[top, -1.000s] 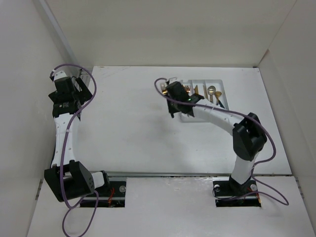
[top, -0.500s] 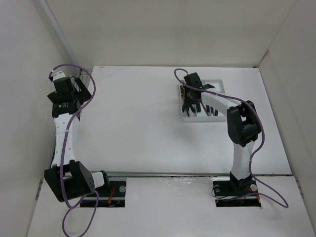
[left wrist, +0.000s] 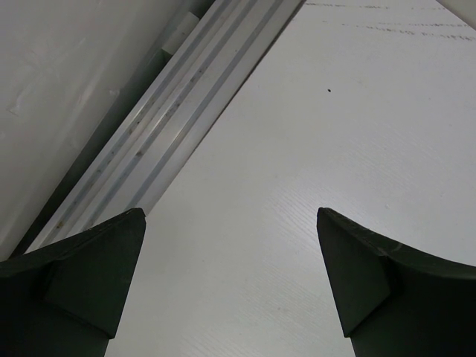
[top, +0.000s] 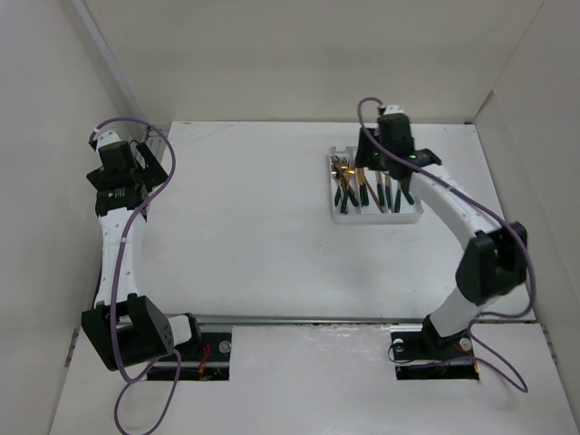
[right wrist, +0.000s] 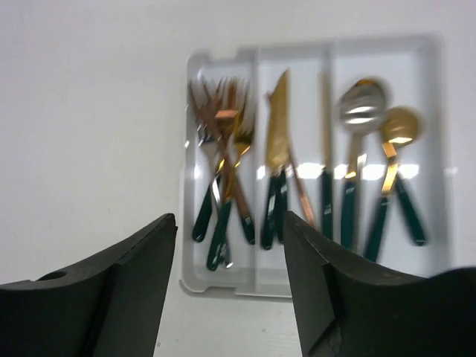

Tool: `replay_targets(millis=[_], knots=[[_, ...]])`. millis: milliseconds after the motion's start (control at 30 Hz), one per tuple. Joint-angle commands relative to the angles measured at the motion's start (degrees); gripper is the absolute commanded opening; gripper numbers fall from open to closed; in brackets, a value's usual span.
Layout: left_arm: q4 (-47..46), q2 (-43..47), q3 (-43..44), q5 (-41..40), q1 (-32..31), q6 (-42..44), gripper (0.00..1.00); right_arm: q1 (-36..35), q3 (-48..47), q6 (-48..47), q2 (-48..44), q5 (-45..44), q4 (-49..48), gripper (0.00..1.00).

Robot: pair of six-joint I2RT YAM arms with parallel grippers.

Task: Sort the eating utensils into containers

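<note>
Right arm [top: 471, 227] is seen arched out from its base, elbow raised on the right side, forearm run across to the far end of the tray [top: 376, 217]. Right gripper [right wrist: 229, 223] is held above the tray, its black wedge-shaped fingers [right wrist: 126, 290] parted, nothing between them. Left arm [top: 113, 245] is stretched along the table's [top: 254, 236] left edge; left gripper [left wrist: 229, 216] is spread wide over bare matte white tabletop, nothing held, a ribbed metal rail [left wrist: 171, 111] beside it.

Tray is shallow white plastic with three long compartments. All the utensils in view are lying in it: forks [right wrist: 223, 141] are piled crosswise in the left one, knives [right wrist: 279, 126] in the middle, spoons [right wrist: 364, 104] in the right. Heads are glossy gold or copper, one spoon bowl silver; handles are slim and dark green.
</note>
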State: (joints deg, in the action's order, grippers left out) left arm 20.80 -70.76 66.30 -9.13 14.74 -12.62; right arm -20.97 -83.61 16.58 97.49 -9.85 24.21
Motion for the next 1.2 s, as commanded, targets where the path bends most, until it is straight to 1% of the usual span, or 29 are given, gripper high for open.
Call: replay_targets(millis=[0, 33, 67, 100, 133, 167, 233, 300, 367, 433, 467, 500, 533, 667, 867, 1033, 1167], knots=[[-1.5, 0.4, 0.5, -0.8, 0.3, 0.1, 1.00, 7.0, 3.9, -1.1, -10.3, -0.9, -4.7, 0.65], [-1.5, 0.4, 0.5, -0.8, 0.3, 0.1, 1.00, 8.7, 5.0, -1.7, -12.3, -1.4, -5.4, 0.65], [-1.5, 0.4, 0.5, -0.8, 0.3, 0.1, 1.00, 10.8, 6.3, -2.2, -16.3, -2.1, -5.9, 0.67], [-1.5, 0.4, 0.5, -0.8, 0.3, 0.1, 1.00, 12.8, 7.5, -2.3, -18.3, -3.4, -5.9, 0.68], [-1.5, 0.4, 0.5, -0.8, 0.3, 0.1, 1.00, 17.3, 9.8, -2.3, -20.2, -4.0, -5.9, 0.70], [-1.5, 0.4, 0.5, -0.8, 0.3, 0.1, 1.00, 19.5, 11.0, -2.8, -24.0, -4.7, -6.4, 0.70], [-1.5, 0.4, 0.5, -0.8, 0.3, 0.1, 1.00, 24.7, 14.3, -4.1, -27.5, -8.1, -7.0, 0.75], [-1.5, 0.4, 0.5, -0.8, 0.3, 0.1, 1.00, 26.9, 16.5, -6.1, -32.8, -10.8, -7.5, 0.78], [-1.5, 0.4, 0.5, -0.8, 0.3, 0.1, 1.00, 29.2, 19.3, -6.9, -36.0, -14.9, -8.0, 0.85], [-1.5, 0.4, 0.5, -0.2, 0.3, 0.1, 1.00, 29.8, 20.8, -6.9, -40.5, -17.6, -8.7, 0.92], [-1.5, 0.4, 0.5, -0.2, 0.3, 0.1, 1.00, 30.4, 21.9, -6.9, -41.7, -19.5, -8.7, 0.93], [-1.5, 0.4, 0.5, -0.2, 0.3, 0.1, 1.00, 30.4, 21.9, -6.9, -42.8, -19.5, -8.7, 0.96], [-1.5, 0.4, 0.5, 0.5, 0.3, -0.4, 1.00, 30.4, 22.7, -6.9, -44.5, -19.5, -8.7, 1.00], [-1.5, 1.0, 0.5, 1.0, 0.3, -0.4, 1.00, 30.4, 24.5, -6.9, -46.4, -19.5, -8.7, 1.00], [-1.5, 1.5, 0.0, 1.6, 0.3, -0.4, 1.00, 30.4, 25.0, -1.8, -47.0, -20.0, -6.1, 1.00], [-1.5, 2.0, 0.0, 2.1, 0.3, -0.9, 1.00, 30.4, 25.0, 1.1, -48.6, -20.0, -6.6, 1.00], [-1.5, 2.0, 0.0, 2.1, 0.3, -0.9, 1.00, 30.4, 26.2, 1.7, -50.5, -20.0, -7.3, 1.00]])
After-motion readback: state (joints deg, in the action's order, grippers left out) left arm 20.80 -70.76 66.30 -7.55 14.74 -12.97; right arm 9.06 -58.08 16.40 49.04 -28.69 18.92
